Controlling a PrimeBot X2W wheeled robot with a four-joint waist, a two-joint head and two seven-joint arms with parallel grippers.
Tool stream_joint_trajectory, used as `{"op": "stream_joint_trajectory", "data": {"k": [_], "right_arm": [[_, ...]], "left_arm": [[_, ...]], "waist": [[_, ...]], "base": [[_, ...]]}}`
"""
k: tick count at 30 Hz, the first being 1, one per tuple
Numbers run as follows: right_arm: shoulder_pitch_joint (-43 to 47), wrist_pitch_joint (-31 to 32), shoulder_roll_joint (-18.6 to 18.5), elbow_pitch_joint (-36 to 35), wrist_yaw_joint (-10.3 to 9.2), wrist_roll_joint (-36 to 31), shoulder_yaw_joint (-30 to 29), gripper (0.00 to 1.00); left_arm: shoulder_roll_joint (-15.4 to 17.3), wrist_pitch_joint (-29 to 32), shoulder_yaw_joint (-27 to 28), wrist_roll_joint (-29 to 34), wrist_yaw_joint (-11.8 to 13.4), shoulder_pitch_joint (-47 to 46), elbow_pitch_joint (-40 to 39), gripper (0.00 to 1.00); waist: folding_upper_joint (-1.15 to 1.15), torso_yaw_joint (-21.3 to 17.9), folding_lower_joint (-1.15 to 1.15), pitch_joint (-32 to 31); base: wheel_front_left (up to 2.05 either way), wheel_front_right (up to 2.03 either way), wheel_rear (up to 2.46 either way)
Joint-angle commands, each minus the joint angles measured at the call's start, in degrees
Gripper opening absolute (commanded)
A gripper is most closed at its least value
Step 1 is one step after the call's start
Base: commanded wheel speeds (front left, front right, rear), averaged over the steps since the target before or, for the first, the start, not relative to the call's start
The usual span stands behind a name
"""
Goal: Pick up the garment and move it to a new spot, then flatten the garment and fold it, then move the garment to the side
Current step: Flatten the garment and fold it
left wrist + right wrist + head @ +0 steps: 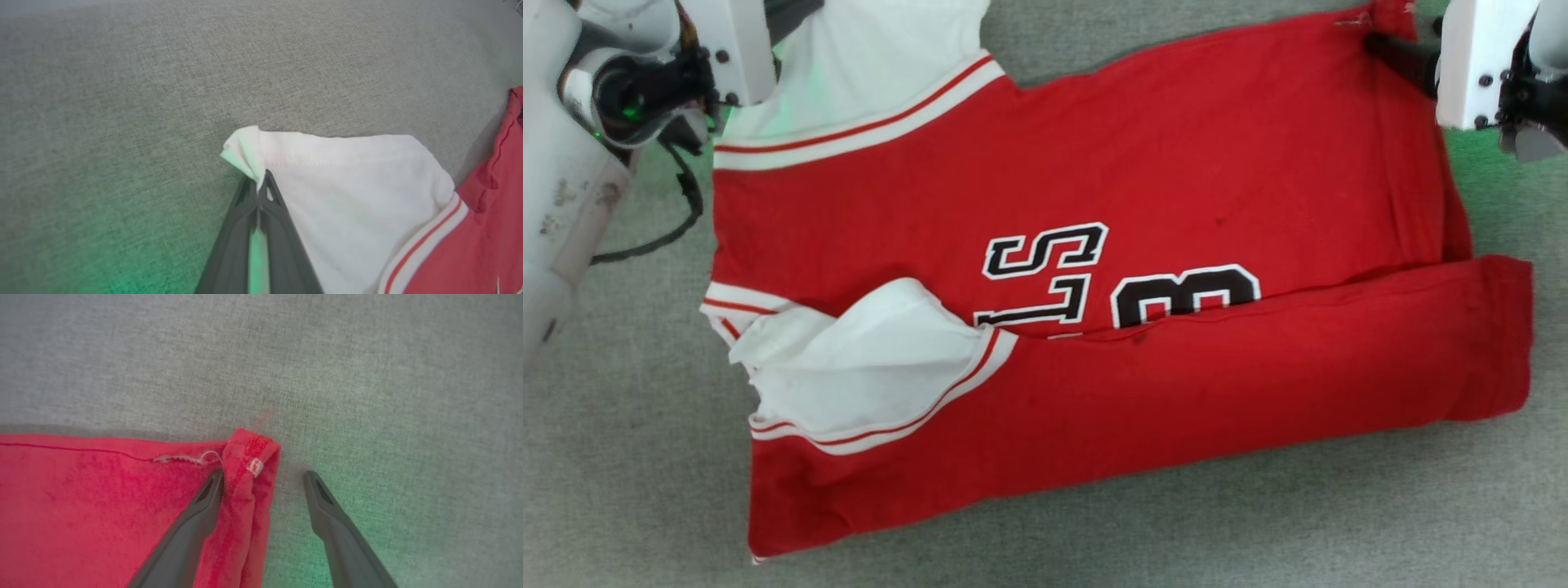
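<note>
The garment [1176, 180], a red jersey with black white-outlined lettering, lies spread on the grey cloth surface, its near long edge folded up over the lower part of the lettering. One white sleeve [866, 359] is tucked in at the fold. The other white sleeve [351, 183] lies at the far left, and my left gripper [261, 179] is shut on its corner, which puckers up at the fingertips. My right gripper [264, 475] is open at the far right hem corner [253, 453]. Its left finger rests against the red cloth and its right finger stands over bare surface.
The grey woven surface [1094, 531] extends on all sides of the garment. A black cable [686, 204] loops beside my left forearm at the upper left. Green light from the wrists tints the cloth near both grippers.
</note>
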Motion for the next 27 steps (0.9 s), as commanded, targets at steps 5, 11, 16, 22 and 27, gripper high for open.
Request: {"op": "stream_joint_trajectory", "data": {"k": [5,11,16,22,27], "right_arm": [[0.3,0.1,1.5,3.9,0.03,0.4,4.3,0.0],[0.7,-5.6,-0.1,3.7,0.02,2.6,5.7,0.0],[2.8,-10.7,-2.5,1.9,0.02,5.1,8.1,0.0],[8.7,-13.9,-7.0,-3.2,0.02,10.0,10.5,0.0],[15.9,-13.9,-12.3,-9.6,0.02,15.0,10.4,0.0]], "left_arm": [[-0.4,-1.3,-1.3,-1.3,0.1,0.4,-0.7,0.0],[-0.3,-5.2,-1.2,-3.3,0.1,1.5,-2.5,0.0],[0.9,-8.9,-1.2,-5.5,0.1,4.3,-7.1,0.0],[5.5,-12.5,-2.4,-7.6,0.1,10.4,-18.5,0.0],[11.4,-17.2,-3.5,-8.5,0.1,16.9,-29.4,0.0]], "waist": [[0.0,1.2,0.0,0.8],[0.0,2.5,0.0,-2.8],[0.0,4.5,0.0,-7.8],[0.0,6.5,0.0,-13.9],[0.0,7.9,0.0,-17.2]], "base": [[0.0,0.0,0.0],[0.0,0.0,0.0],[0.0,0.0,0.0],[0.0,0.0,0.0],[0.0,0.0,0.0]]}}
